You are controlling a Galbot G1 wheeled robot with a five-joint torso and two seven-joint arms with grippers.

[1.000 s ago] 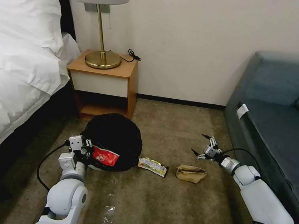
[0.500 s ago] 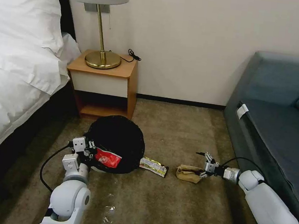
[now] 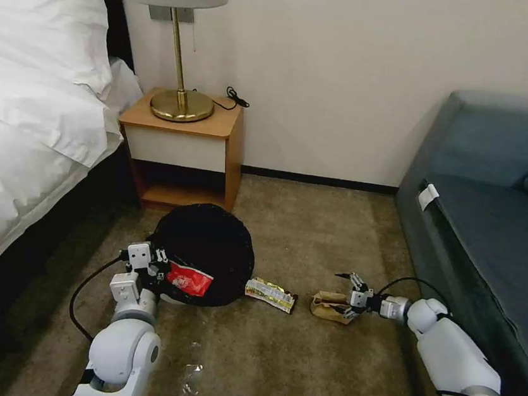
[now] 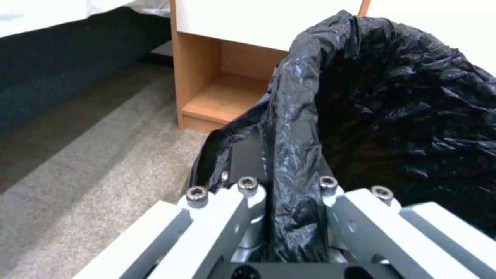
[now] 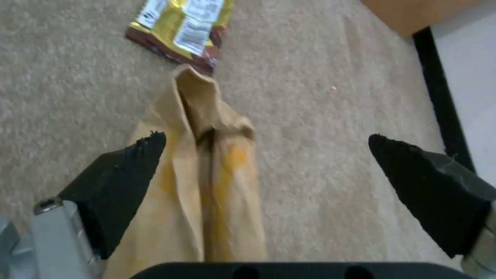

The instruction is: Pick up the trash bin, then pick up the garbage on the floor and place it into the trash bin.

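Left end effector (image 4: 284, 186) clamped on rim of round black-bagged trash bin (image 3: 207, 252). Right end effector (image 5: 266, 155) spread wide over crumpled brown paper bag (image 5: 204, 186) on carpet (image 3: 295, 367).

Open carpet (image 3: 295, 367) lies between a bed (image 3: 21, 151) on the left and a blue sofa (image 3: 495, 237) on the right, with a wooden nightstand (image 3: 184, 147) against the far wall. The trash bin (image 3: 207, 249) stands just before the nightstand, its bag rim clamped by the left gripper (image 3: 153, 266). The right gripper (image 3: 345, 293), fingers spread wide, straddles the crumpled brown paper bag (image 3: 331, 307). A silvery-yellow wrapper (image 3: 271, 294) lies between bag and bin, partly narrowing that gap.
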